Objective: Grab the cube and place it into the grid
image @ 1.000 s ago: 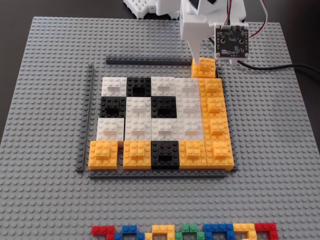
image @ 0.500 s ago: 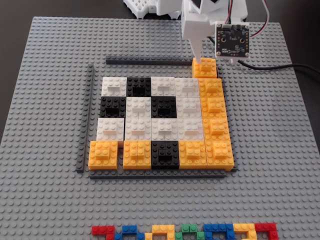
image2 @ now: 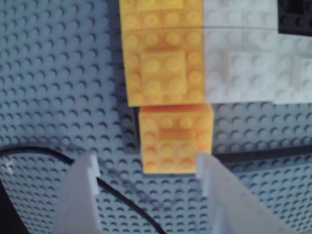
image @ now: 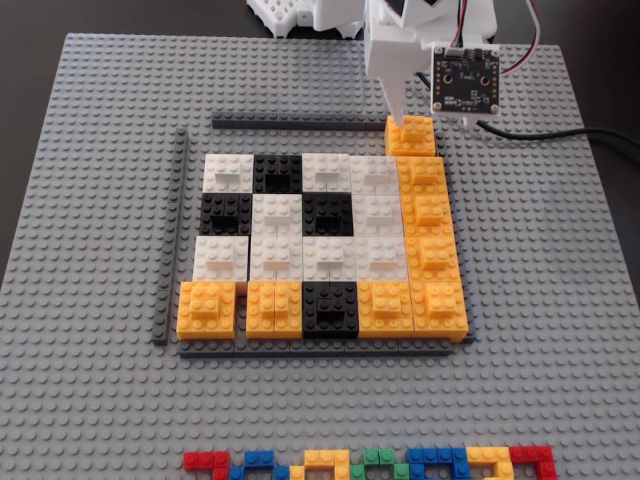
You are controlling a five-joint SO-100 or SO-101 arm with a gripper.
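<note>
The orange-yellow cube (image: 411, 136) sits on the baseplate at the far right corner of the grid (image: 320, 245), just beyond the grid's right orange column. In the wrist view the cube (image2: 176, 139) lies slightly offset from the orange block above it. My white gripper (image: 430, 112) hovers over and just behind the cube. In the wrist view the gripper (image2: 148, 170) is open and empty. Its right finger (image2: 207, 170) is near the cube's corner; the left finger (image2: 90, 170) stands well apart from it.
The grid lies on a large light grey studded baseplate (image: 90, 250), framed by dark grey strips (image: 172, 235). A row of small multicoloured bricks (image: 370, 463) lies along the near edge. A black cable (image: 540, 132) runs right of the gripper and shows in the wrist view (image2: 122, 200).
</note>
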